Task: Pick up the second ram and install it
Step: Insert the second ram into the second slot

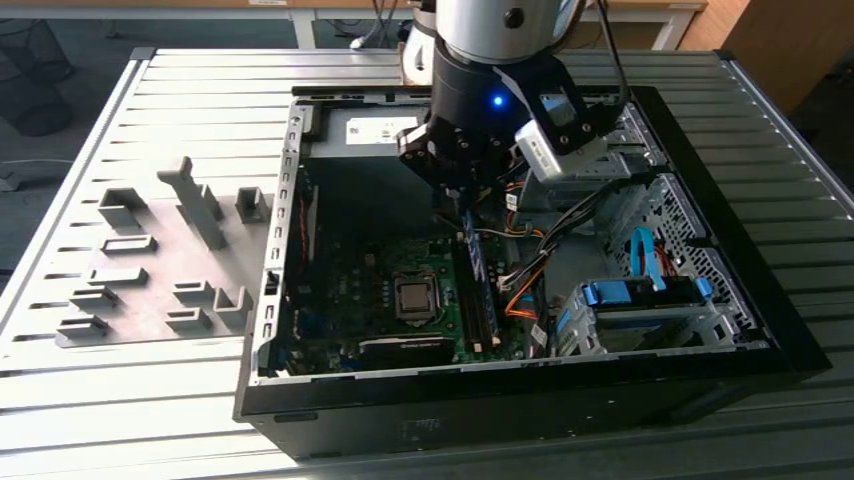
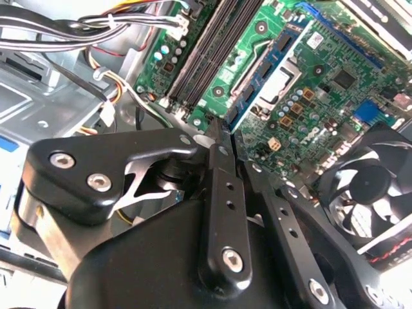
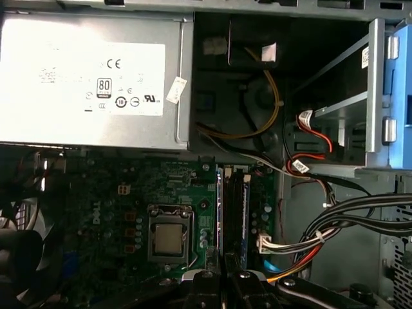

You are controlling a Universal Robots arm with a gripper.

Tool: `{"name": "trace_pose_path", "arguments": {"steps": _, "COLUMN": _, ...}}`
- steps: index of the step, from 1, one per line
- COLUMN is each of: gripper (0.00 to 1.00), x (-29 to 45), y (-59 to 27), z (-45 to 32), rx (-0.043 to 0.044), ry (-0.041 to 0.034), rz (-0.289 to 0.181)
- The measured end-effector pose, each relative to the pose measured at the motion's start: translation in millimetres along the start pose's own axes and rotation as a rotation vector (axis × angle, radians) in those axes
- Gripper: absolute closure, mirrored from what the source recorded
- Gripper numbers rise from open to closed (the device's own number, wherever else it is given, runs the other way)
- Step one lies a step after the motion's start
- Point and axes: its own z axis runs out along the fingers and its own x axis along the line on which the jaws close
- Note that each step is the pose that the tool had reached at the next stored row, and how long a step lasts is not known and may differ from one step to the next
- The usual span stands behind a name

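Observation:
The second ram (image 2: 265, 66) is a thin blue-green board with small dark chips. It runs edge-on out from my fingertips, over the motherboard (image 2: 322, 96). In the first wrist view the ram (image 3: 244, 219) lies along the black memory slots (image 3: 225, 206), beside the processor socket (image 3: 170, 238). Whether it touches a slot I cannot tell. My gripper (image 2: 225, 132) is shut on the ram's near end, with the black fingers (image 2: 219, 193) close together. In the exterior view the gripper (image 1: 458, 205) hangs inside the open computer case (image 1: 534, 400), above the slots (image 1: 478, 295).
A grey power supply (image 3: 90, 77) fills the case's far end. Cable bundles (image 3: 347, 219) and a blue drive cage (image 1: 641, 300) crowd the side next to the slots. A black fan (image 2: 367, 193) sits beyond the socket. Grey fixture blocks (image 1: 160, 260) stand on the table at the exterior view's left.

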Motion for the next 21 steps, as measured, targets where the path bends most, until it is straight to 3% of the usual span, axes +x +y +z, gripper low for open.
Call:
{"name": "trace_pose_path", "arguments": {"steps": 7, "gripper": 0.86, "x": -0.4, "y": -0.1, "z": 1.4, "rx": -0.0003, "ry": -0.0001, "rz": 0.0}}
{"name": "trace_pose_path", "arguments": {"steps": 13, "gripper": 0.86, "x": -8.2, "y": -0.6, "z": 12.1, "rx": -0.0004, "ry": 0.0002, "rz": 0.007}}
{"name": "trace_pose_path", "arguments": {"steps": 18, "gripper": 0.86, "x": -8.8, "y": -1.3, "z": 20.9, "rx": -0.0003, "ry": 0.0002, "rz": 0.01}}
{"name": "trace_pose_path", "arguments": {"steps": 21, "gripper": 0.86, "x": -8.8, "y": -1.3, "z": 21.2, "rx": -0.0001, "ry": 0.0002, "rz": 0.01}}
